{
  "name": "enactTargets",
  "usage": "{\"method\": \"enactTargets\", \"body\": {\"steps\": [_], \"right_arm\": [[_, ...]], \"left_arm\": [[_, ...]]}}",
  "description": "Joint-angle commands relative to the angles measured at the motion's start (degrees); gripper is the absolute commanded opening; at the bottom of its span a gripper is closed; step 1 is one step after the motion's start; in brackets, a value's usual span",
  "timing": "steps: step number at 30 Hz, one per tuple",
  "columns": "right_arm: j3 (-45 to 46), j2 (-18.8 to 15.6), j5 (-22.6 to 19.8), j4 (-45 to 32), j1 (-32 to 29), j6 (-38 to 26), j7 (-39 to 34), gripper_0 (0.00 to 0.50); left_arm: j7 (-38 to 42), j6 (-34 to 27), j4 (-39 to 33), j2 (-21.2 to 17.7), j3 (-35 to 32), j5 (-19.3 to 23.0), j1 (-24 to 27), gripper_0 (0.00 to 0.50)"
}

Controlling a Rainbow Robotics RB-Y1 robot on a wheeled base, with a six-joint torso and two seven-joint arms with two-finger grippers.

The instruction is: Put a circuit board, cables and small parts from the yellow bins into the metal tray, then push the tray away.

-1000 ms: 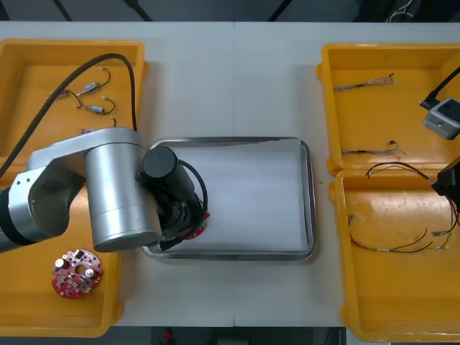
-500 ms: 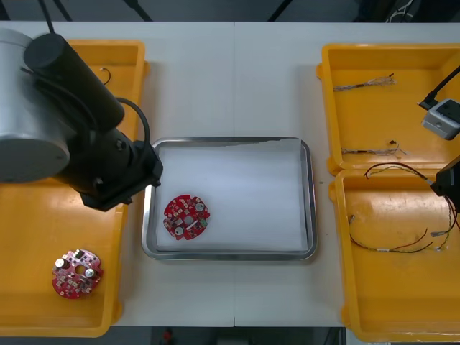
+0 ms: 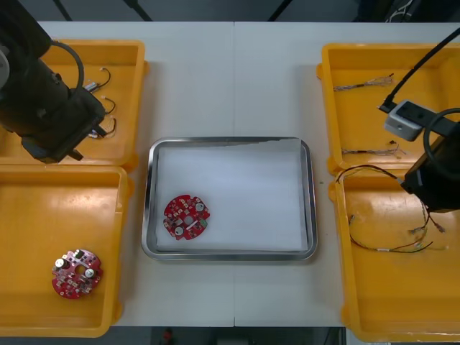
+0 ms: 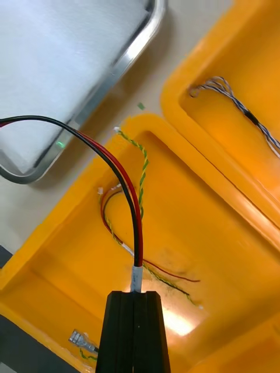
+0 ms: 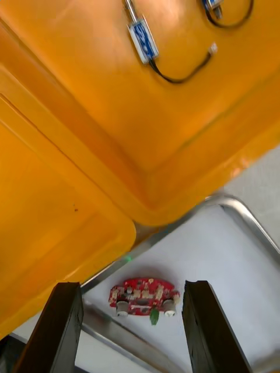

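Note:
A round red circuit board (image 3: 186, 216) lies flat in the near left corner of the metal tray (image 3: 230, 141). My left gripper (image 5: 131, 285) is open above the left yellow bins; the circuit board (image 5: 143, 295) shows past its fingers, clear of them. My left arm (image 3: 47, 108) hangs over the far left yellow bin. My right gripper (image 4: 135, 294) is shut on a black and red cable (image 4: 125, 175) and hovers over the near right bin (image 3: 345, 287). That cable (image 3: 366, 167) arcs toward the tray's right rim.
A second red circuit board (image 3: 76, 273) lies in the near left bin. The far left bin holds black cables with small metal parts (image 3: 100, 108). Twisted blue and white cables (image 3: 363, 84) lie in the far right bin. Red and yellow cables (image 3: 392, 248) remain in the near right bin.
My left arm let go of the circuit board in the tray and drew back over the far left bin. My right arm came in from the right edge, carrying the black and red cable.

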State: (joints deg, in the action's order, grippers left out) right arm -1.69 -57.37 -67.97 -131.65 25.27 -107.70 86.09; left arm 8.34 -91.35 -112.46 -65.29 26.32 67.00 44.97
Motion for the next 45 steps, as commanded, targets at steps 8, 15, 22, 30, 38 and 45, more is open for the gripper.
{"method": "enactTargets", "body": {"steps": [8,15,22,30,38,45], "right_arm": [[-18.44,4.64,2.58,0.07,14.72,1.62,1.97,0.000],[-29.25,8.06,4.51,3.24,21.05,6.62,6.46,0.000],[-37.51,12.37,5.21,11.32,26.24,12.69,16.47,0.000],[-45.33,14.74,8.03,16.95,28.61,19.81,25.18,0.000],[-51.92,16.41,11.45,23.01,28.61,27.19,30.19,0.004],[-55.79,19.14,15.15,26.88,28.61,31.41,29.66,0.009]], "left_arm": [[-7.98,0.74,15.60,-2.92,-5.58,-2.23,4.60,0.500],[-8.69,1.26,25.71,-1.60,-5.67,-5.30,9.17,0.500],[-9.04,3.46,33.71,2.00,-5.58,-11.54,12.25,0.500],[-9.57,8.21,42.32,5.78,-5.58,-17.78,15.15,0.500],[-9.74,15.50,52.96,11.06,-5.67,-23.85,18.67,0.500],[-8.95,21.83,59.29,14.48,-5.67,-26.84,19.72,0.500]]}}
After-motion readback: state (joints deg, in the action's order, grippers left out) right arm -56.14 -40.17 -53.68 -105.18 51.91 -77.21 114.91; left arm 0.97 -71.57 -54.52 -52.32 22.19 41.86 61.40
